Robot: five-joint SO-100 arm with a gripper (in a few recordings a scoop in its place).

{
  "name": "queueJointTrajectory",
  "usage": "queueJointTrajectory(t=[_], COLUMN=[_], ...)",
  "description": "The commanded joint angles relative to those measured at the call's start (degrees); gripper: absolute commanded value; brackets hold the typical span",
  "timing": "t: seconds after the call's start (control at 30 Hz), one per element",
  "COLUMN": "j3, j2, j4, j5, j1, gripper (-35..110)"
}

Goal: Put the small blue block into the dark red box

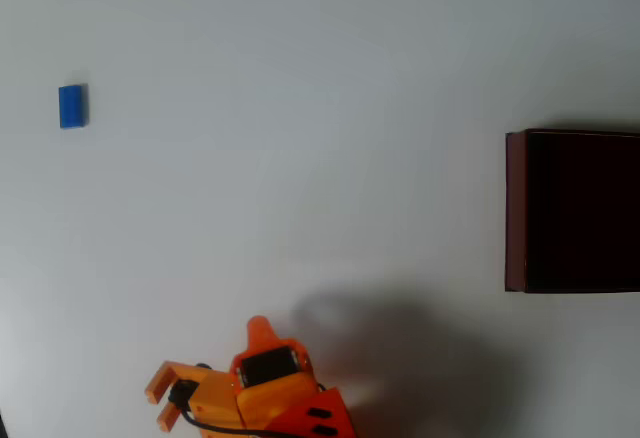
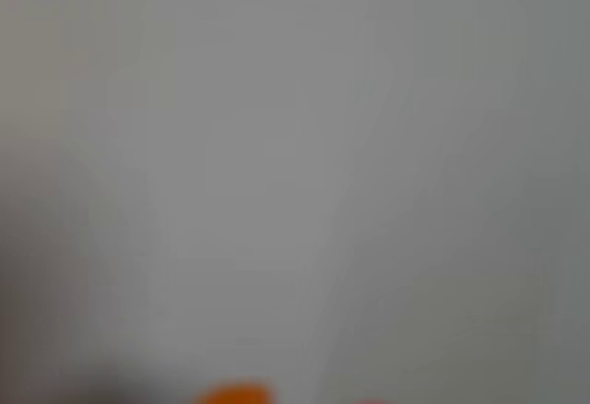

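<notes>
Overhead view: gripper (image 1: 158, 398) empty, fingers closed; blue block (image 1: 72, 106) well beyond it, up-left; red box (image 1: 570, 210) far right, awaiting the block.

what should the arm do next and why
Probably swing the gripper up the overhead view toward the small blue block. The block lies alone on the table, far from the dark red box, ungrasped, and the fingers are closed.

Your overhead view cuts the dark red box (image 1: 516, 208) off at its far side; beside it, your wrist view blurs the table (image 2: 295, 146) entirely.
</notes>
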Motion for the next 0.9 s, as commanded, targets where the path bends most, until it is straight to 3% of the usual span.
queueJointTrajectory(t=[0.0, 0.6, 0.87], j3=[0.26, 0.18, -3.43], j2=[0.18, 0.44, 0.44], j4=[0.88, 0.79, 2.37], j5=[-2.29, -1.58, 18.46], j1=[-2.72, -4.39, -3.16], gripper=[0, 0, 2])
